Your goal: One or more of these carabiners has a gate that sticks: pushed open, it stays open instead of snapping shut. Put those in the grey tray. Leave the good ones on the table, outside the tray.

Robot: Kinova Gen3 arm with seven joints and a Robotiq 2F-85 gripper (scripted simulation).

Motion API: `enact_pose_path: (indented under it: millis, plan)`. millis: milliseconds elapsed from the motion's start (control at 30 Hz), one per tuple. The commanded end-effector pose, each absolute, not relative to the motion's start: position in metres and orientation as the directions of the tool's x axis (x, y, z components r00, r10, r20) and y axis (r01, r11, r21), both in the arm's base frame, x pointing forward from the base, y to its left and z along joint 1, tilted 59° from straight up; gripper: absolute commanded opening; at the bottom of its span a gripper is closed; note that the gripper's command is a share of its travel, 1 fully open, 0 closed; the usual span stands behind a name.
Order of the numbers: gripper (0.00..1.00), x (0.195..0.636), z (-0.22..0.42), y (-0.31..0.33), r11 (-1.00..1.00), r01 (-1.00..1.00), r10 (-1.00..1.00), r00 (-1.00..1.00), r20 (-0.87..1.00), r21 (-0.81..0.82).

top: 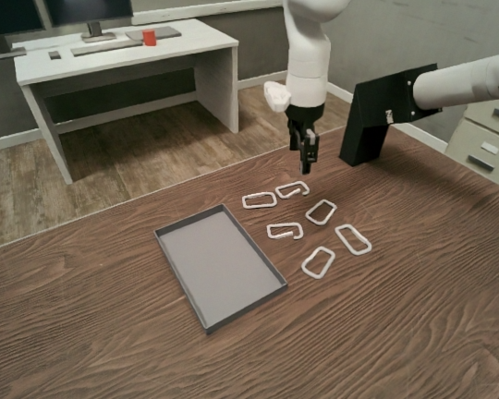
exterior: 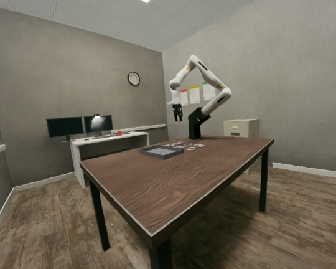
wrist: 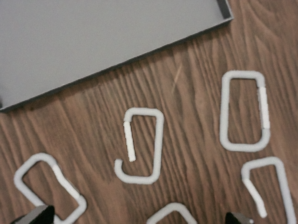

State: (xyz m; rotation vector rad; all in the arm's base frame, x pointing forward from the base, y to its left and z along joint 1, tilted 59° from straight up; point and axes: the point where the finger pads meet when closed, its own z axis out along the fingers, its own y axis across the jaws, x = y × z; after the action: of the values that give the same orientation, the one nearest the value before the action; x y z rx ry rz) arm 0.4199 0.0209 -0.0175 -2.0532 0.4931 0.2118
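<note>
My gripper (top: 306, 170) (exterior: 178, 119) (wrist: 137, 218) is open and empty, above the back of the carabiner group. A carabiner (top: 284, 224) (wrist: 159, 145) beside the tray has its gate standing open inward. Another carabiner (top: 292, 184) (wrist: 284, 185) at the back also has its gate open. A closed carabiner (top: 259, 194) (wrist: 224, 110) lies at the back left, and another (wrist: 65, 183) at the lower left of the wrist view looks closed. A carabiner (wrist: 173, 206) is cut off at the wrist view's bottom edge. The grey tray (top: 224, 268) (exterior: 164, 151) (wrist: 100, 40) is empty.
The tray's low dark wall (top: 256, 247) faces the carabiners. Another carabiner (top: 359, 236) lies farthest right on the wooden table (top: 122, 296) (exterior: 138, 187). The black arm mount (top: 362, 139) (exterior: 194, 126) stands at the back right.
</note>
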Motion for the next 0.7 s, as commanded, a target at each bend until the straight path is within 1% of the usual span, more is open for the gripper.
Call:
enact_pose_path:
  millis: [0,200,233,667]
  plan:
    - [1.00,0.422,-0.016,0.012,-0.442,-0.431,-0.274,0.900,-0.339,-0.787]
    - [1.00,0.422,-0.016,0.012,-0.442,-0.431,-0.274,0.900,-0.339,-0.787]
    - [1.00,0.418,0.008,-0.030,-0.442,-0.431,-0.271,0.900,-0.340,-0.787]
    - [1.00,0.418,0.008,-0.030,-0.442,-0.431,-0.271,0.900,-0.340,-0.787]
